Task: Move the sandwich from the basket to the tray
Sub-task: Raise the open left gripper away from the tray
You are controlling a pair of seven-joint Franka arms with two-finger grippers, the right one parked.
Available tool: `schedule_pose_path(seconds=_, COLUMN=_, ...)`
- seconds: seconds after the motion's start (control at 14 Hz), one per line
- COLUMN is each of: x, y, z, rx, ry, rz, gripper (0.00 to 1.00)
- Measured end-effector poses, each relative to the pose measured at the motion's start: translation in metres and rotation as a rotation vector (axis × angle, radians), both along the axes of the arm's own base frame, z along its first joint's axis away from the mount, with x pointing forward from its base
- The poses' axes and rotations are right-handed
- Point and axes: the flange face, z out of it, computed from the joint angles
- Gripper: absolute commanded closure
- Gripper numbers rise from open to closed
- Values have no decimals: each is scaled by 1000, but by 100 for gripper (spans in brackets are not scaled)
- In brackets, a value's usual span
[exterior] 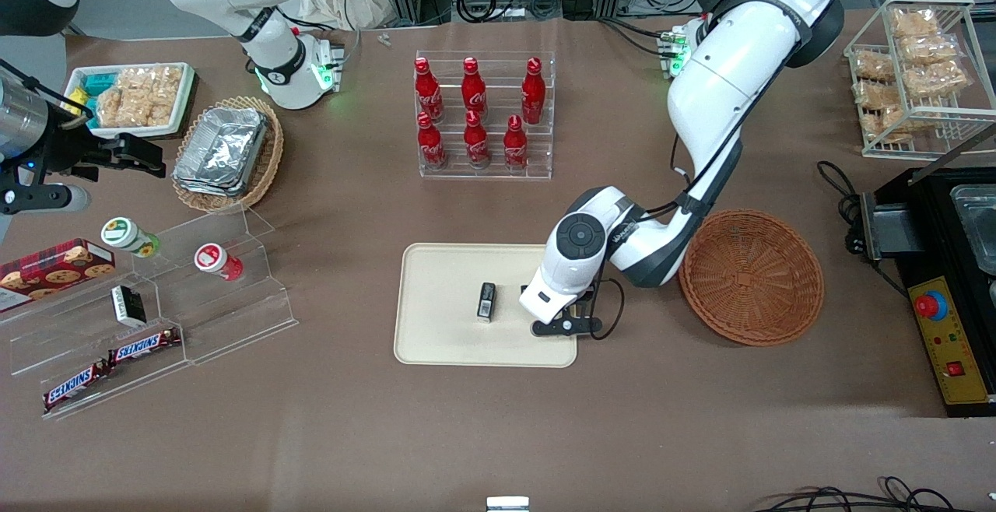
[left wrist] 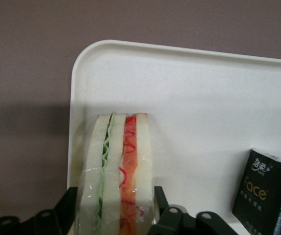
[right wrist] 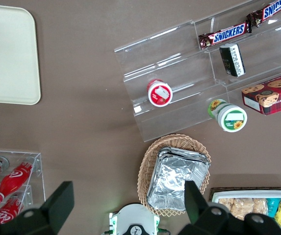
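Gripping the sandwich [left wrist: 116,171], the left arm's gripper [left wrist: 115,215] hangs low over the cream tray [exterior: 436,278], at the tray end nearest the reddish-brown basket [exterior: 752,277]. Wrist view: the fingers [left wrist: 66,205] press on the two bread faces of the wedge, which stands on edge with its layered side facing the camera; green filling runs along one seam, red and orange along the other, and a clear wrap shines over the lower part. The wedge sits by a short side of the tray, close inside the rim; whether its underside touches the tray surface cannot be told. A small black packet [left wrist: 268,196] with gold lettering stands on the tray beside the sandwich, apart from it. Front view: the gripper [exterior: 566,324] and wrist cover the sandwich, and the same black packet [exterior: 486,301] stands near the tray's middle, just beside the gripper. The basket lies on the brown table [exterior: 498,434] toward the working arm's end, close to the tray but not touching it, with only bare weave showing inside. Farther from the front camera than the tray, a clear rack holds red bottles [exterior: 475,111]. Toward the parked arm's end lie a lighter wicker basket with foil containers [exterior: 222,150], a white tray of packaged snacks [exterior: 136,96], and a stepped clear stand carrying Snickers bars [exterior: 144,345].
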Motion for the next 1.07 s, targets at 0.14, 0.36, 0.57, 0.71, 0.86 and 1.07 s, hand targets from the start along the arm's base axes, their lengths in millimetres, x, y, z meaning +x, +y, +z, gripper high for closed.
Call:
schedule_pose_path(seconds=0.14, x=1, y=0, z=2, rx=-1, ry=-3, rz=5, gripper=0)
schedule_pose_path(seconds=0.36, x=16, y=15, z=50, rx=-5, ry=-54, rz=44, gripper=0)
schedule_pose_path(seconds=0.57, x=28, y=71, z=174, rx=1, ry=-120, rz=141, gripper=0)
schedule_pose_path(seconds=0.71, x=9, y=110, z=244, rx=4, ry=-115, rz=166, gripper=0)
schedule_pose_path(seconds=0.86, x=-14, y=148, z=292, rx=1, ry=-38, rz=119, gripper=0)
schedule_pose_path(seconds=1.07, x=-31, y=226, z=348, rx=5, ry=37, rz=65, gripper=0)
